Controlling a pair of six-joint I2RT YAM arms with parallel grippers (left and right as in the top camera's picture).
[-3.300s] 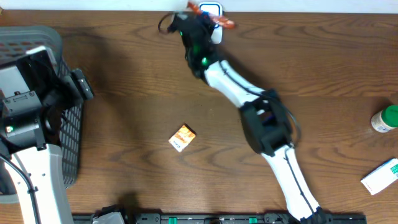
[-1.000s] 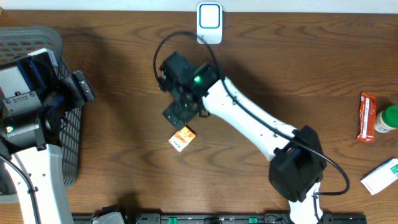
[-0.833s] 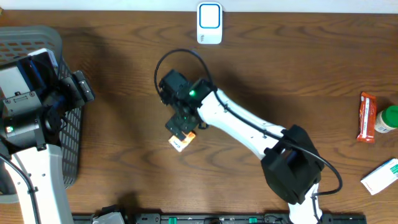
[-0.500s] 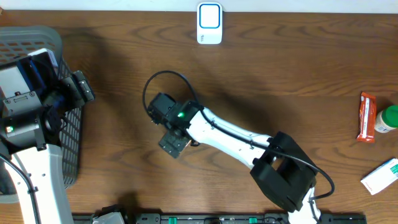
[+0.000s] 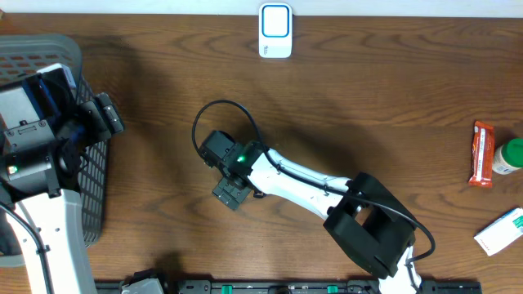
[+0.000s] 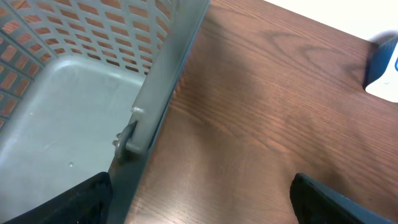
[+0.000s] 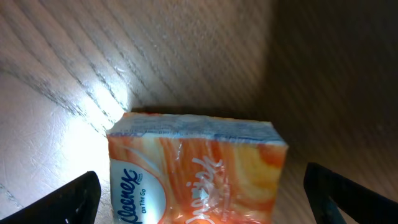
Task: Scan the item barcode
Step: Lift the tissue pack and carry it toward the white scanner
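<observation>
Right gripper spread wide, straddling orange Kleenex tissue pack, mid-table. Left gripper spread, beside grey plastic basket, left.

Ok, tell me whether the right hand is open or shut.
Open: the right hand has its fingertips wide apart, either side of the orange Kleenex tissue pack, not touching it.

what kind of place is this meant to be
Probably a mock shop checkout on a wooden table: a white-and-blue barcode scanner at the far edge, a grey basket at the left, and packaged goods such as a tissue pack and a snack bar.
</observation>
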